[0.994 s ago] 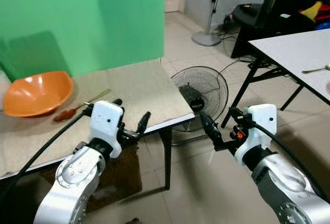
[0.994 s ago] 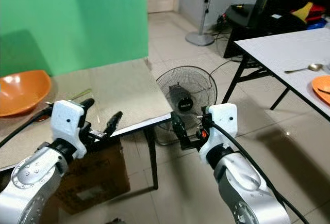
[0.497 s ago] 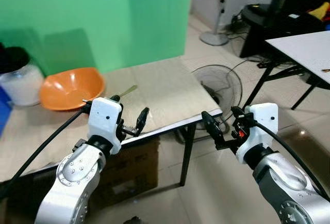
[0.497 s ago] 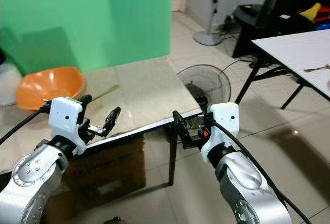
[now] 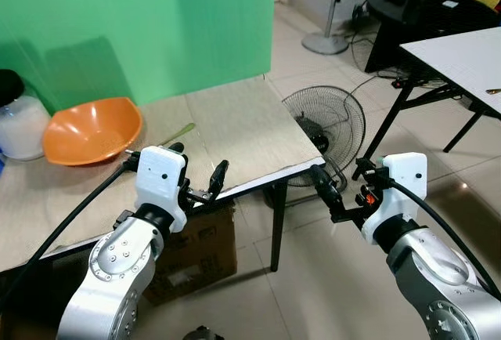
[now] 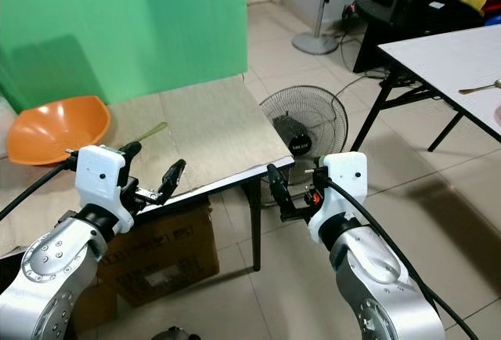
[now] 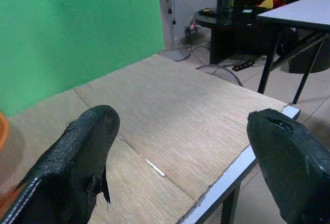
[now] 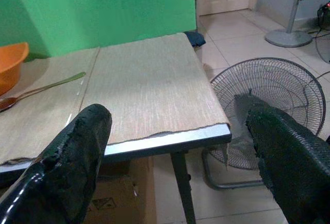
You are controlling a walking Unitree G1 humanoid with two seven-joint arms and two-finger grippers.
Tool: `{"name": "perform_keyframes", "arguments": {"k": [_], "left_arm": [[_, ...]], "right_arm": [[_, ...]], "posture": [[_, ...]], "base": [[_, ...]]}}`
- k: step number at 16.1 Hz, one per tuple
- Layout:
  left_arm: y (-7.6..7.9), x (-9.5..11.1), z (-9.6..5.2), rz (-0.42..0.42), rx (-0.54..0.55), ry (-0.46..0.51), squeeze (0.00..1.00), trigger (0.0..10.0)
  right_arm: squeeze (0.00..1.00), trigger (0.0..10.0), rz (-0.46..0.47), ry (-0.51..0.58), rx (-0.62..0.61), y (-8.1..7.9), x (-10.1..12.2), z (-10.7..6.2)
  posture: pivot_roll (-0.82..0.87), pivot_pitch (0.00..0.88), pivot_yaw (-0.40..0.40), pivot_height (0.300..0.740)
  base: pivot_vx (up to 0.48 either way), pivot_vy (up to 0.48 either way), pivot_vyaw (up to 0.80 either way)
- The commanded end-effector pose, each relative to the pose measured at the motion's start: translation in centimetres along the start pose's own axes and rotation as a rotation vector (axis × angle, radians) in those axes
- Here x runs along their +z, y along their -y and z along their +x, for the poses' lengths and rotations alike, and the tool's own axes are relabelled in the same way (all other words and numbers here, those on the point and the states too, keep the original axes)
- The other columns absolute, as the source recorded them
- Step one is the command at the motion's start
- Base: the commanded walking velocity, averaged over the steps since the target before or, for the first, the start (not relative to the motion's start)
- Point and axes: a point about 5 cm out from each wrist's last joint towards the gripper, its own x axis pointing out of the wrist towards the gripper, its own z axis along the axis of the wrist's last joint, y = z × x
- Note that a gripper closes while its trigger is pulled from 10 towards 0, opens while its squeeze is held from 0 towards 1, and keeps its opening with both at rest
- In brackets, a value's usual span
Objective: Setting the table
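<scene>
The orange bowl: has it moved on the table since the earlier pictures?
No. The orange bowl still lies beside the spoon, near the green screen at the back of the table. The camera turned, so the whole picture shifted.

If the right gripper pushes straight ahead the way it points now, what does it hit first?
Probably nothing close by: the open right gripper points nearly level, higher than the beige-topped table. The black floor fan sits to one side. Depth is unclear.
</scene>
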Motion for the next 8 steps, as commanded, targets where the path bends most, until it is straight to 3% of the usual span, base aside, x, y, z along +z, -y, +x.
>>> {"name": "perform_keyframes", "arguments": {"k": [1, 2, 8], "left_arm": [[-0.33, 0.01, 0.15, 0.0, 0.014, -0.006, 0.0, 10.0], [-0.32, 0.01, 0.16, -0.002, 0.014, -0.006, 0.0, 10.0], [-0.26, 0.03, 0.15, -0.011, 0.009, -0.002, 0.0, 10.0]], "right_arm": [[0.0, 10.0, -0.006, -0.012, 0.014, -0.01, -0.07, 0.19], [0.0, 10.0, -0.017, -0.015, 0.025, -0.08, -0.05, 0.21], [0.0, 10.0, -0.051, -0.023, 0.076, -0.52, 0.0, 0.42]], "posture": [[0.09, 0.0, 0.028, 0.74], [0.09, 0.0, 0.028, 0.74], [0.09, 0.0, 0.025, 0.74]], "base": [[0.0, 0.0, 0.0], [0.0, 0.0, 0.0], [0.258, 0.0, 0.8]]}}
